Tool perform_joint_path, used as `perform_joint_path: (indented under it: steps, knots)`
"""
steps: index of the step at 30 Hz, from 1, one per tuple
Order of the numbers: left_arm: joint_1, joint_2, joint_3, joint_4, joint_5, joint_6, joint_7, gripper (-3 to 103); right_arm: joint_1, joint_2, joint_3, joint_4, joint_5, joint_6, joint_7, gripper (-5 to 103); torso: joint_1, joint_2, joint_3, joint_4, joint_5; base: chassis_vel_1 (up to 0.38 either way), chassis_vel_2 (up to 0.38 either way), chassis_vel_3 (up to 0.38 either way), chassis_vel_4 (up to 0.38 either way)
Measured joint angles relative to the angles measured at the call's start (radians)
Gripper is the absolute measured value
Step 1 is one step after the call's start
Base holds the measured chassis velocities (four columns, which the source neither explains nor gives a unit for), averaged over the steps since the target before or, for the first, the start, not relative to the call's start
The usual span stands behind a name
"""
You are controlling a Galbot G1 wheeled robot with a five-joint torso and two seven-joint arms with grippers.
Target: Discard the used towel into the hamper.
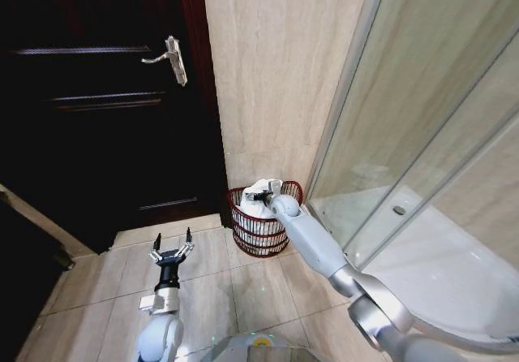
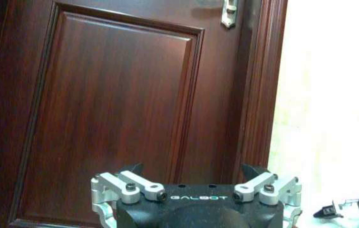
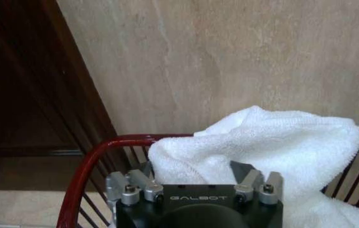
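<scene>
The hamper (image 1: 280, 236) is a small dark-red wire basket on the floor by the tiled wall; its rim (image 3: 90, 156) also shows in the right wrist view. The white towel (image 1: 253, 208) lies heaped inside it, rising above the rim, and appears as a thick fold of towel (image 3: 274, 137) close to the wrist camera. My right gripper (image 1: 259, 191) reaches over the basket, and in the right wrist view this gripper (image 3: 192, 167) stands open with its fingers on either side of the cloth. My left gripper (image 1: 172, 247) hangs open and idle over the floor, seen facing the door in its own view (image 2: 193, 170).
A dark wooden door (image 1: 97, 118) with a metal handle (image 1: 173, 58) stands to the left of the basket. A glass shower screen (image 1: 422, 127) and white shower tray (image 1: 442, 269) close off the right. Beige floor tiles (image 1: 203, 297) lie in front.
</scene>
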Motion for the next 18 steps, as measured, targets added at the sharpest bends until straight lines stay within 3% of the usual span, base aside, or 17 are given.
perform_joint_path:
  steps: [2,3,6,11,15,17,18]
  knots:
    - [0.000,0.001,0.000,-0.002,0.000,0.001,0.000,100,-0.003,0.000,0.000,-0.001,0.000,0.000,0.001,73,0.000,0.000,0.000,-0.0001,0.0000,0.000,0.000,0.000,0.000]
    - [0.000,0.001,0.000,-0.002,0.000,0.001,0.000,100,-0.003,0.000,0.000,-0.001,0.000,0.000,0.001,73,0.000,0.000,0.000,-0.0001,0.0000,0.000,0.000,0.000,0.000]
    - [-0.002,0.002,0.001,-0.005,0.000,0.004,0.000,100,-0.011,-0.001,-0.002,-0.001,-0.002,0.005,0.001,56,0.000,0.000,0.000,0.0000,0.0000,0.000,0.000,0.000,0.000]
    - [-0.007,0.002,0.007,-0.005,0.003,0.006,0.000,100,-0.023,-0.007,-0.011,0.018,-0.003,0.017,0.002,45,0.000,0.000,0.000,-0.0001,0.0000,0.000,0.000,0.000,0.000]
    - [-0.010,0.000,0.009,-0.006,0.005,0.008,0.000,100,-0.044,-0.021,-0.024,0.068,-0.013,0.037,0.008,23,0.000,0.000,0.000,0.0000,0.0000,0.000,0.000,0.000,0.000]
    - [-0.011,0.000,0.009,-0.006,0.005,0.008,0.001,100,-0.050,-0.024,-0.024,0.084,-0.019,0.046,0.011,23,0.000,0.000,0.000,-0.0001,0.0001,0.000,0.000,0.000,0.000]
    - [-0.011,0.000,0.008,-0.006,0.005,0.008,0.001,100,-0.055,-0.028,-0.024,0.102,-0.023,0.053,0.016,18,0.000,0.000,0.000,0.0000,0.0001,0.000,0.000,0.000,0.000]
